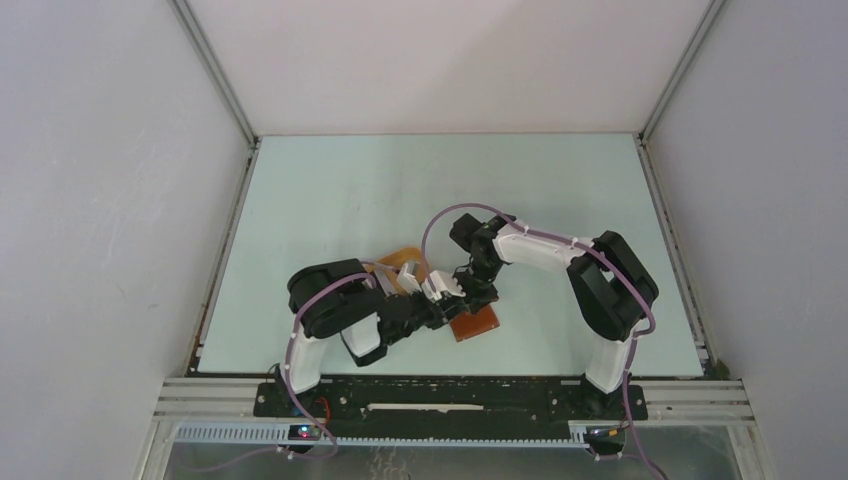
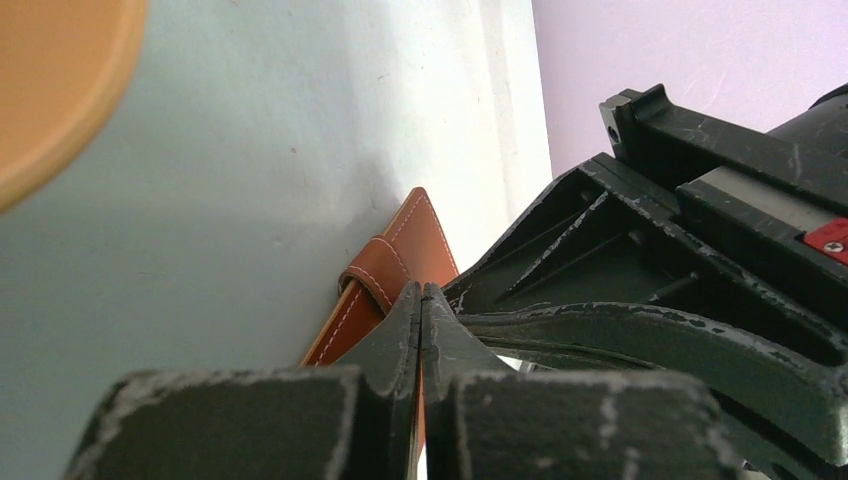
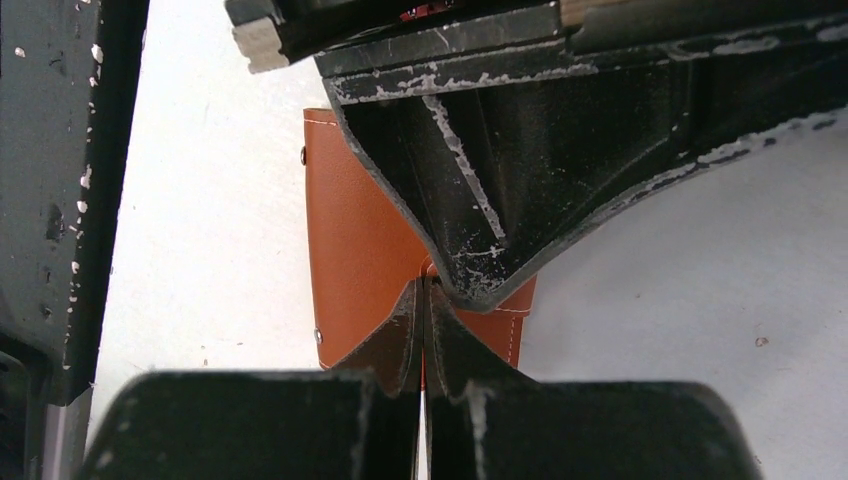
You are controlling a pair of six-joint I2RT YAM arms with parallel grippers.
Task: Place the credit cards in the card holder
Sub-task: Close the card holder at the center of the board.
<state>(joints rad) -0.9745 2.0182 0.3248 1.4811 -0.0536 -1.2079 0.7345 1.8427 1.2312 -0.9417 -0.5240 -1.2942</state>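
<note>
text: none legible | labels: small red tag (image 2: 830, 238), marks too small to read | numbers: none

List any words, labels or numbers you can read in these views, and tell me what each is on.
No text can be read in any view.
The red sticker on the other arm's housing, in the left wrist view: white marks, too small to read.
The card holder: plain stitching, no visible print.
</note>
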